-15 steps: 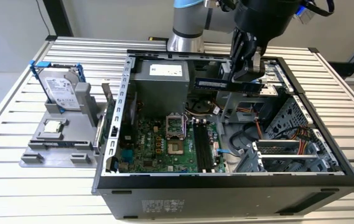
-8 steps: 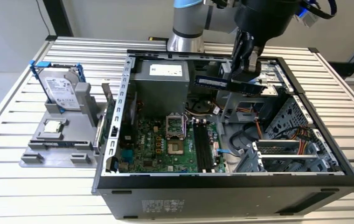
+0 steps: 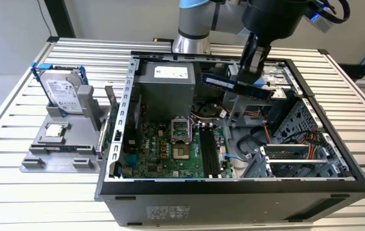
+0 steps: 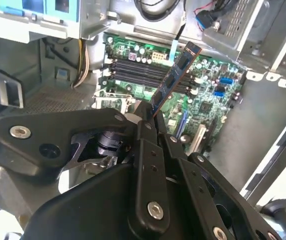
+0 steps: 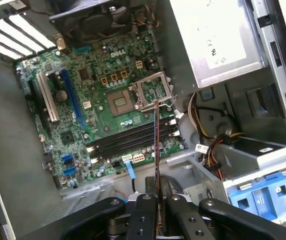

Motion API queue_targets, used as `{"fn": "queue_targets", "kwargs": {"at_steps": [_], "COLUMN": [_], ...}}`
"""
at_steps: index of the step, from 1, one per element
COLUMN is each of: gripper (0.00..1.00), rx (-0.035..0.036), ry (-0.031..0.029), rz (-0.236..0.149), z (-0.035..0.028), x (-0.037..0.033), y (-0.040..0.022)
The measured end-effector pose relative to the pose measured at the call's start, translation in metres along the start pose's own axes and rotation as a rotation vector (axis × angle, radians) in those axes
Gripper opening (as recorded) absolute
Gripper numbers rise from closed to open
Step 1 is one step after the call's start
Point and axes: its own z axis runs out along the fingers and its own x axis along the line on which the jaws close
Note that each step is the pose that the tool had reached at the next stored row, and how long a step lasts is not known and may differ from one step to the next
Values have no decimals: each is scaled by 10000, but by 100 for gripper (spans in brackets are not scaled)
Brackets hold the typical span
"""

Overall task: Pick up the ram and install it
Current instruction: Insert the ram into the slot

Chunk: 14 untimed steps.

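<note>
We see a slatted metal table [image 3: 15, 192] carrying an open computer case [image 3: 233, 204], its green motherboard [image 3: 163, 154] lying flat inside. The arm [image 3: 195, 24] hangs over the case's far side, and its claw [image 3: 251, 67] is clenched on the ram [image 3: 237, 86], held tilted in the air above the case, clear of the board. In the first wrist view we look along the ram's edge toward the black memory slots [image 5: 130, 142] below it. At the exterior view's left, a grey stand [image 3: 60, 154] outside the case holds the upright hard drive [image 3: 63, 89], with a small square chip [image 3: 54, 130] just nearer
</note>
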Motion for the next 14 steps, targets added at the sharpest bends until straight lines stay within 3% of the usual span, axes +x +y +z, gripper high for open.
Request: {"fn": "queue_targets", "kwargs": {"at_steps": [14], "gripper": [0], "rx": [43], "ry": [-84], "rz": [2304], "z": [0], "x": [-1], "y": [-3]}}
